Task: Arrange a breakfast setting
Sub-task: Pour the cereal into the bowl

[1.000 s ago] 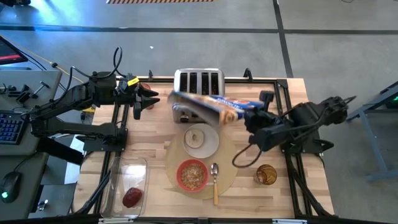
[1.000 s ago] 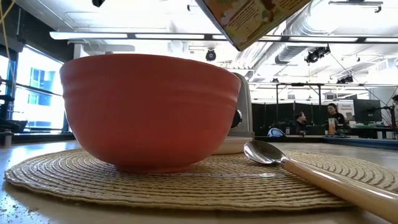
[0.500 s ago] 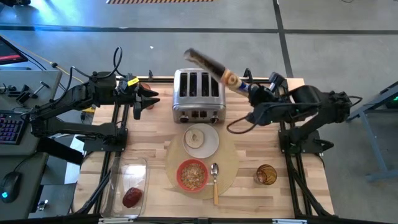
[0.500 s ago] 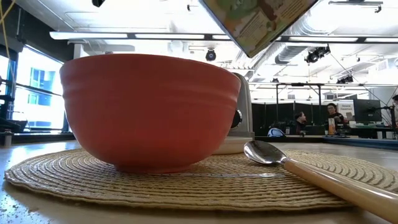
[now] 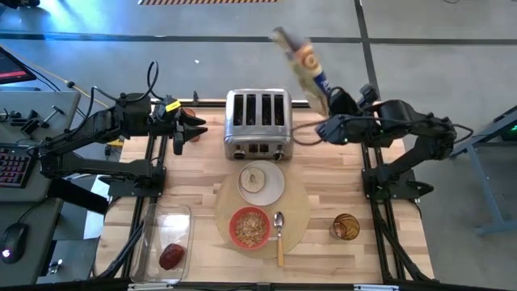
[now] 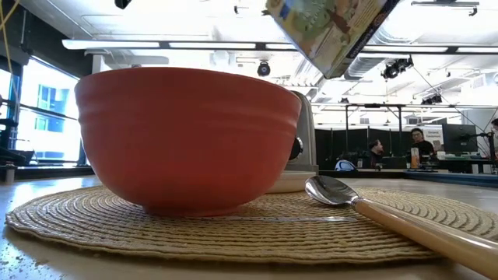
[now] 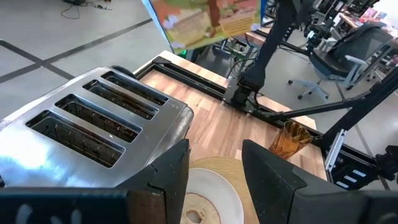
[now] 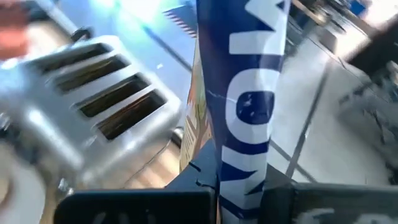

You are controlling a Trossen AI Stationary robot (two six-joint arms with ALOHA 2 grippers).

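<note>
My right gripper [image 5: 331, 103] is shut on a cereal box [image 5: 303, 69], held in the air beyond the toaster's far right corner; the box also shows in the low view [image 6: 334, 31]. On the round tan placemat [image 5: 299, 202] rest a white plate [image 5: 276, 187] with a bagel half [image 5: 255, 179], a red bowl [image 5: 250, 227] with cereal in it, and a wooden-handled spoon [image 5: 279, 238]. A dark red fruit [image 5: 171, 256] lies in the clear tub [image 5: 166, 230]. My left gripper [image 5: 196, 129] waits open, left of the toaster. My right gripper pinches the cereal box at its near end [image 8: 245, 180], one finger on each broad face, with the narrow blue side toward the wrist camera. The box is lifted clear and slants up and away from the fingers, toward the table's far edge.
A silver four-slot toaster [image 5: 258, 123] stands at the far middle of the table. An amber glass [image 5: 345, 226] stands right of the placemat. Bare wood lies between the toaster and the right arm's base.
My right gripper has swung from right of the toaster's front toward the table's far edge and rolled its wrist. The cereal box, which lay nearly level across the toaster's front, now stands tipped up beyond the toaster's right end.
</note>
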